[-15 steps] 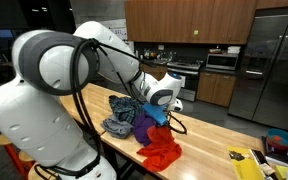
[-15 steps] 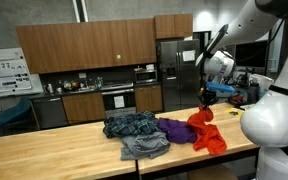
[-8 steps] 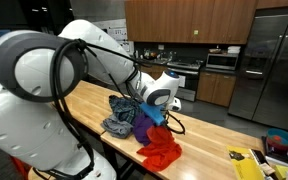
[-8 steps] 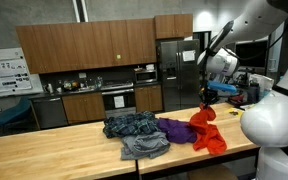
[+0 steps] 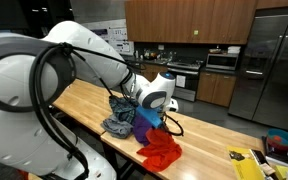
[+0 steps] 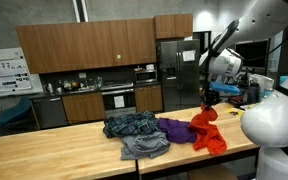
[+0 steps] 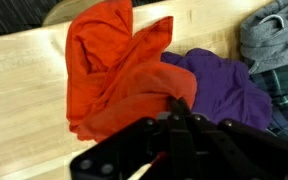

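1. Tool: the gripper [image 7: 181,108] has its fingers pressed together, pinching a fold of the orange-red cloth [image 7: 114,70], as the wrist view shows.
2. Place: the orange-red cloth lies crumpled on the wooden countertop [image 7: 24,95] at one end of a row of laundry. In an exterior view one part of it rises in a peak to the gripper.
3. Neighbour: a purple garment [image 7: 219,85] touches the cloth, just beside the fingers.
4. Further along: a plaid shirt [image 6: 132,123] and a grey garment [image 6: 144,147] are heaped against the purple garment.
5. Writing: a wall poster [image 6: 2,72] carries print too small to read.
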